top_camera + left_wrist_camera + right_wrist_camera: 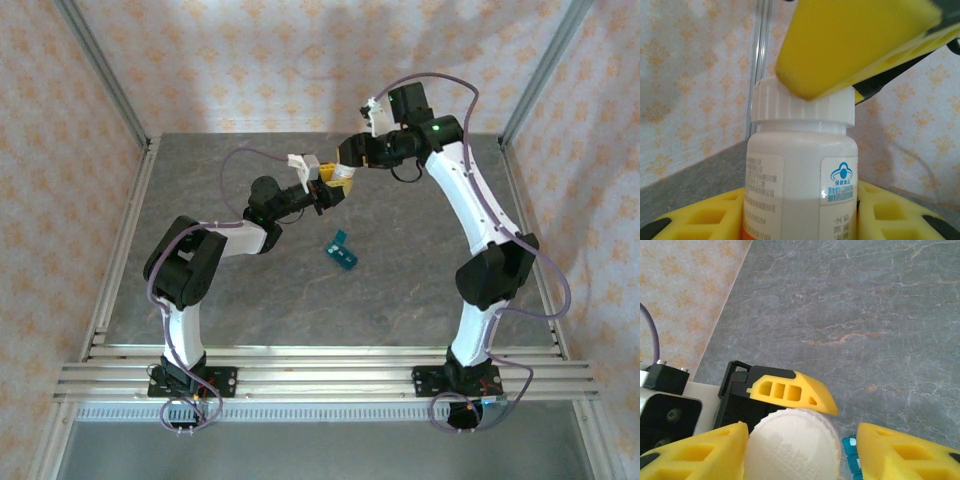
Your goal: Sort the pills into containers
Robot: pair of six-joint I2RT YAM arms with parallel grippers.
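Bottle (800, 200) between left fingers (700, 220); right fingers (695, 450) flank cap (792, 445); pill box (342, 250) on table (250, 290).

Table (400, 290): grey, marbled surface.
Walls (300, 60): pale paper, orange motifs.
Bottle (800, 190): white, upright, ribbed cap, blue-logo label.

White links (455, 190), black joints (490, 275), purple cables (654, 340) and yellow fingers (905, 450) are being shown on the left arm (182, 335) and right arm (472, 330).
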